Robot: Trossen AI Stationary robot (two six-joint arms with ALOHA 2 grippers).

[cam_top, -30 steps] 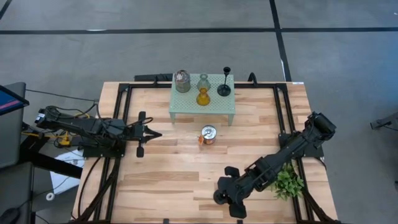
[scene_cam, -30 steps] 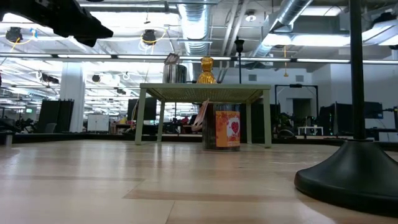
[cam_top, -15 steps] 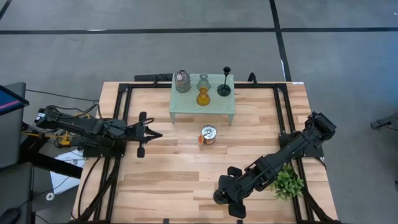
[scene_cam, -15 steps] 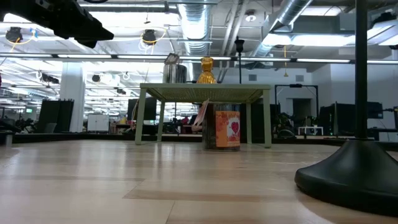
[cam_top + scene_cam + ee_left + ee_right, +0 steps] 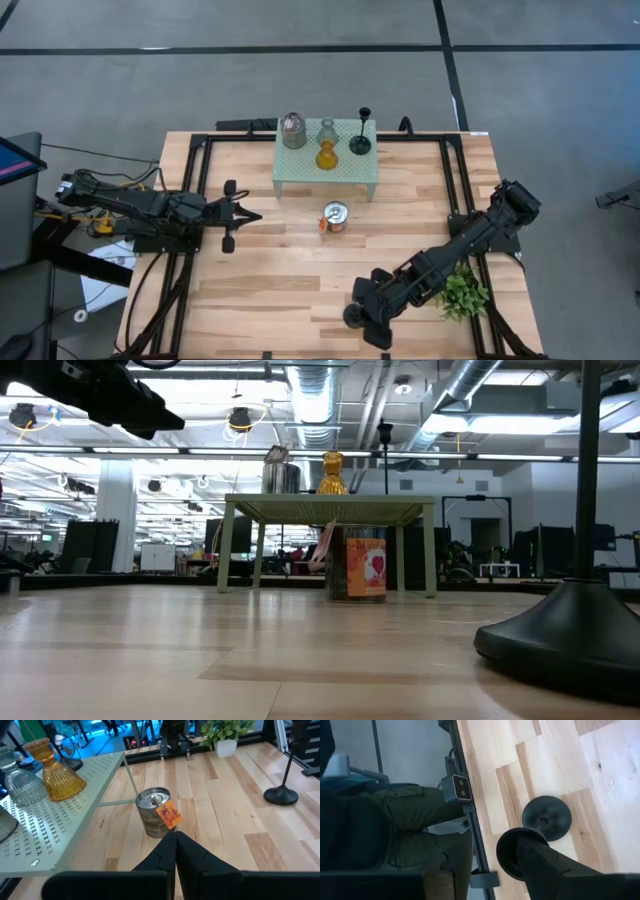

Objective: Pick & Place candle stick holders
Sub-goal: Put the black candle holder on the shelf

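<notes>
The right gripper (image 5: 362, 312), jaws part open around the slim-stemmed black holder (image 5: 565, 630) near the bench's front edge, must next carry it to the mesh stand (image 5: 327, 170); the left gripper (image 5: 240, 215), jaws closed empty, waits at the left side.

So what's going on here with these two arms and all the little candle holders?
The right claw is at the near edge of the table, part open around a tall black candlestick whose base looks to rest on the wood. The left claw waits shut, pointing at the orange-and-silver tin. Four more holders already sit on the green mesh stand.
</notes>
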